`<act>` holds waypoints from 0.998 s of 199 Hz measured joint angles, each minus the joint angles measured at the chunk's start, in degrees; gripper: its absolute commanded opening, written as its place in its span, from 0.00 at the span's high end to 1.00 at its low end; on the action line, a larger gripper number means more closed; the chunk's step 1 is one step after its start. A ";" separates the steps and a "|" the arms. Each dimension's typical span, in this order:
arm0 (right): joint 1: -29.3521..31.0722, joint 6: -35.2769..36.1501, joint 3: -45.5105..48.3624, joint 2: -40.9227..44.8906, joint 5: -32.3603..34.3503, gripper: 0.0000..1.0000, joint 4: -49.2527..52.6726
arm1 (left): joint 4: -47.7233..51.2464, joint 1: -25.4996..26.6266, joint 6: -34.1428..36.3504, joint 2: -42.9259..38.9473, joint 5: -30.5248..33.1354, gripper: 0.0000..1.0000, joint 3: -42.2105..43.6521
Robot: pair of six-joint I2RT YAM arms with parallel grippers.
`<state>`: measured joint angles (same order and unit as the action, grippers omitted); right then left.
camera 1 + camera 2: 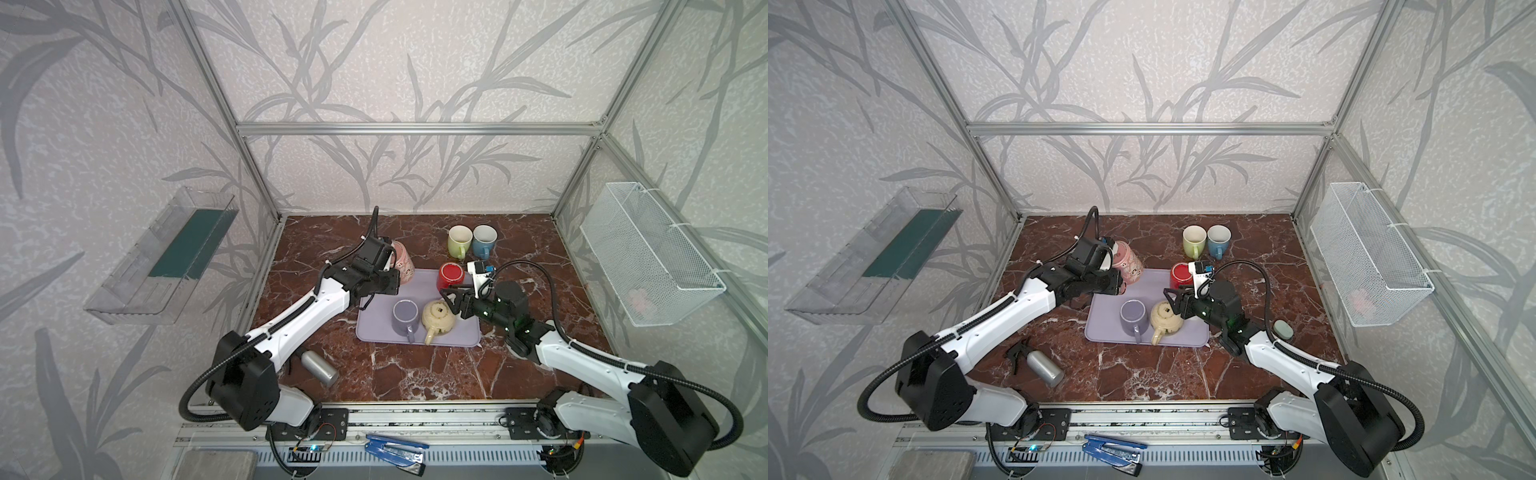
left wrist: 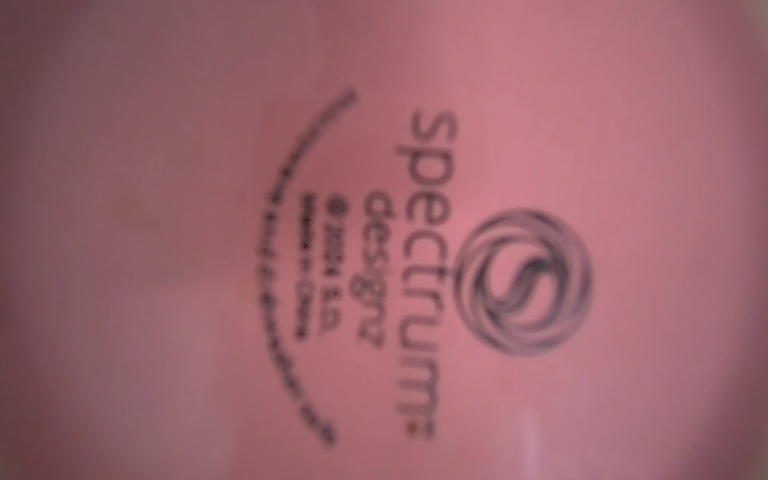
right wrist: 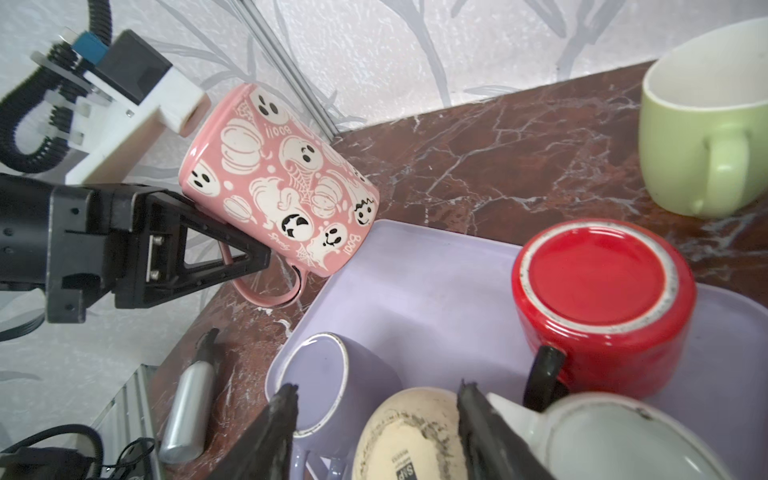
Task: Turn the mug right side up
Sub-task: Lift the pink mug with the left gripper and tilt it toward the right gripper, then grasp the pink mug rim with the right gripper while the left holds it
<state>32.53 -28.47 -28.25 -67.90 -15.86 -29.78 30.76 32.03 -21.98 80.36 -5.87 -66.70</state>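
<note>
Right wrist view: left pincer (image 3: 259, 259) pinches the handle of the pink mug (image 3: 282, 178), held tilted, base uppermost, over the table (image 3: 478, 166) beside the lilac tray (image 3: 415, 291) corner. Right pincer (image 3: 378, 388) is spread near the cream mug (image 3: 411, 436).

Left arm (image 1: 307, 316): stretched to the tray's (image 1: 415, 286) far left corner; left gripper (image 3: 249, 255) clamped on pink mug's (image 3: 282, 174) handle. Right arm (image 1: 582, 357): over tray's right edge; right gripper (image 3: 376, 415), jaws parted.

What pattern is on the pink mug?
White ghosts, pumpkins, cobwebs on the pink mug; right wrist view.
</note>
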 measured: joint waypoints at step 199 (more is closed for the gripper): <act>-0.24 -23.02 -10.27 -20.98 -25.24 0.35 -38.10 | -28.06 -11.30 -16.24 -16.63 -29.09 1.00 12.63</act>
<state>32.29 -51.48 -38.52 -88.88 -41.10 -67.88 2.70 20.73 -38.22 63.72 -34.96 -54.06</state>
